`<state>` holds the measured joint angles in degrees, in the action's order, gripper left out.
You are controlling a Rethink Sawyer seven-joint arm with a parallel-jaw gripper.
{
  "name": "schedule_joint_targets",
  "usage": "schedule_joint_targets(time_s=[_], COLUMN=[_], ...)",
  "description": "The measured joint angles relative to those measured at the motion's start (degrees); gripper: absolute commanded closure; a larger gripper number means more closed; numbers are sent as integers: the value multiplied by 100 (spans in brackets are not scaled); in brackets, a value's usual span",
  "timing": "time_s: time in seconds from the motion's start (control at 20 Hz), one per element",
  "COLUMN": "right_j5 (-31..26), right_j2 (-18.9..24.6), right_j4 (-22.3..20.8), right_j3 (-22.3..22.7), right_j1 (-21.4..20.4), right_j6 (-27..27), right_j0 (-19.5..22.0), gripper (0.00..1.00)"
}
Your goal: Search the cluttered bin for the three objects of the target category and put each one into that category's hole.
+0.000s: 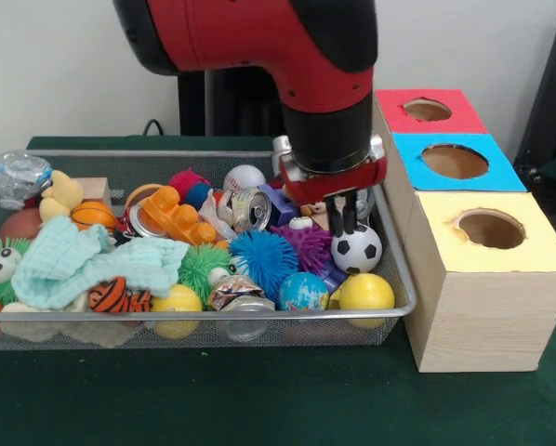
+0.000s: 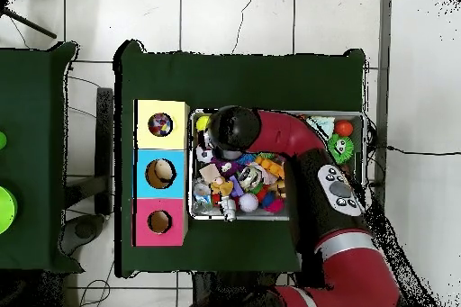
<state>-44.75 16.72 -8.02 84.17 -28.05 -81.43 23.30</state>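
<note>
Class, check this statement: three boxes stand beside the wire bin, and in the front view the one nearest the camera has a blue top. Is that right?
Not quite. Three boxes do stand beside the bin, but in the front view the nearest one is the yellow-topped box. The blue-topped box is the middle one, with the red-topped box farthest back.

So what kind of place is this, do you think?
Probably a robotics lab test bench: a red robot arm hangs over a wire mesh bin crammed with toys, beside wooden boxes with colour-coded holes, on green cloth over tiled floor.
</note>
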Motion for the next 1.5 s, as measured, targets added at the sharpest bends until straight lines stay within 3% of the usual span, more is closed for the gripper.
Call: schedule_joint_targets(time_s=[0.8,1.5], right_j5=[-34,-34], right_j2=[-153,-227], right_j4=[-825,-911], right_j3=[-514,132], right_j1=[-8,-298], right_j6=[0,0], right_j0=[455,482], gripper=[100,100])
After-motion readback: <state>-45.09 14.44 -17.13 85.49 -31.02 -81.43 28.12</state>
